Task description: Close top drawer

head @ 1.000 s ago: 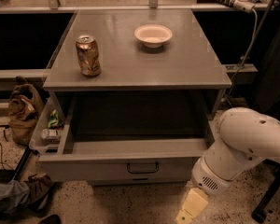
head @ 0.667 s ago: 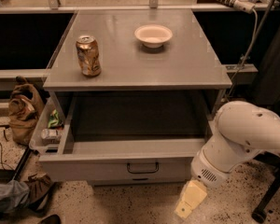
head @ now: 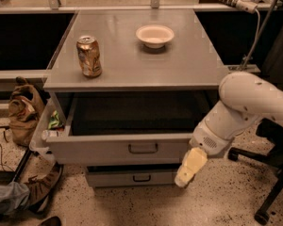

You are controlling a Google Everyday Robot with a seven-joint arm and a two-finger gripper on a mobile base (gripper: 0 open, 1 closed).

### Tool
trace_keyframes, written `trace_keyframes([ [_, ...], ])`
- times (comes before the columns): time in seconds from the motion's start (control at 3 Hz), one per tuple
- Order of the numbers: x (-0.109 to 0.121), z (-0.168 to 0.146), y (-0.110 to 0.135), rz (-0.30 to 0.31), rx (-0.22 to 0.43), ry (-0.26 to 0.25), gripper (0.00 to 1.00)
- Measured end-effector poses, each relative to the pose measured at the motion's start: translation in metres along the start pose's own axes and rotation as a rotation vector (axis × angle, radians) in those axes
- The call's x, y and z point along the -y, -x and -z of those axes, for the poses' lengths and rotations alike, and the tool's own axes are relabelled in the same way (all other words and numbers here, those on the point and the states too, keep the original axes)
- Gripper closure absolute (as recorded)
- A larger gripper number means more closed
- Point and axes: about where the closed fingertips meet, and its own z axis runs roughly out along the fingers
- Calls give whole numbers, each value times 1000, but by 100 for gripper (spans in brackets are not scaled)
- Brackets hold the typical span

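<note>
The top drawer point(head: 118, 147) is a wide, shallow grey metal drawer pulled well out from under the grey tabletop point(head: 141, 65). Its inside looks dark and empty. A small black loop handle point(head: 143, 148) sits at the middle of its flat front. My gripper point(head: 187, 170) hangs from the white arm point(head: 245, 107) at the right, just off the drawer front's right end and a little below it, fingers pointing down toward the floor.
A gold can point(head: 89, 56) and a white bowl point(head: 154, 35) stand on the tabletop. A lower drawer front point(head: 132, 177) sits beneath. A brown bag point(head: 23, 112) and a person's shoe point(head: 42, 192) lie left. An office chair base point(head: 269, 192) is right.
My arm and gripper have moved up and slightly left, closer to the right end of the drawer front. The drawer has moved partway back in.
</note>
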Motion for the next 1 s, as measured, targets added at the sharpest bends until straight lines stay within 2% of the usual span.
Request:
trace_keyframes([
  [0.33, 29, 13, 31, 30, 20, -9, 0],
  [0.67, 30, 12, 31, 31, 20, -9, 0],
  [1.0, 49, 8, 43, 108, 43, -49, 0],
])
